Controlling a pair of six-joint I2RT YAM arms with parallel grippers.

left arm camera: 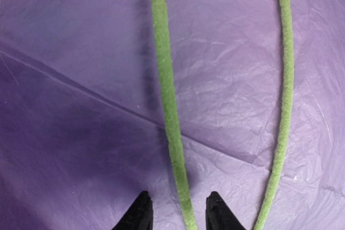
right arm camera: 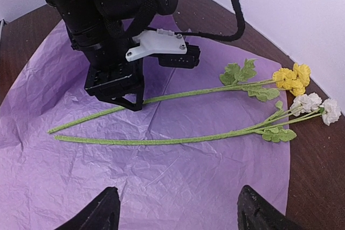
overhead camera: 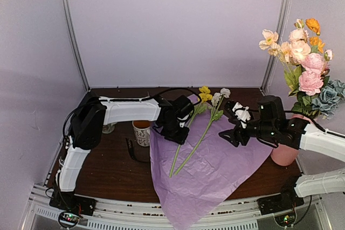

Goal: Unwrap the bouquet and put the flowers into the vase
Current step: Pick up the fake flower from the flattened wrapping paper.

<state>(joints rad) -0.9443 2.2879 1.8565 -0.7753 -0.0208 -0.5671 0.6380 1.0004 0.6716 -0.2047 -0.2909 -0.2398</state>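
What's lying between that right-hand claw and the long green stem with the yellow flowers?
The right wrist view shows it: the white-flowered green stem, lying across crumpled lilac tissue paper.

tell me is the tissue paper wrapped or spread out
Spread out: the tissue paper lies flat on the table, two loose flower stems on it.

Dark brown wooden table (overhead camera: 108,171), bare wood showing at the left, along the far side and at the near right corner. Left of centre on it, white patterned mug (overhead camera: 142,132), upright, brown inside. Behind and to both sides, pale lilac-white wall panels (overhead camera: 172,25), joined by slim metal uprights (overhead camera: 73,30). Along the near edge, slotted aluminium rail (overhead camera: 135,223).
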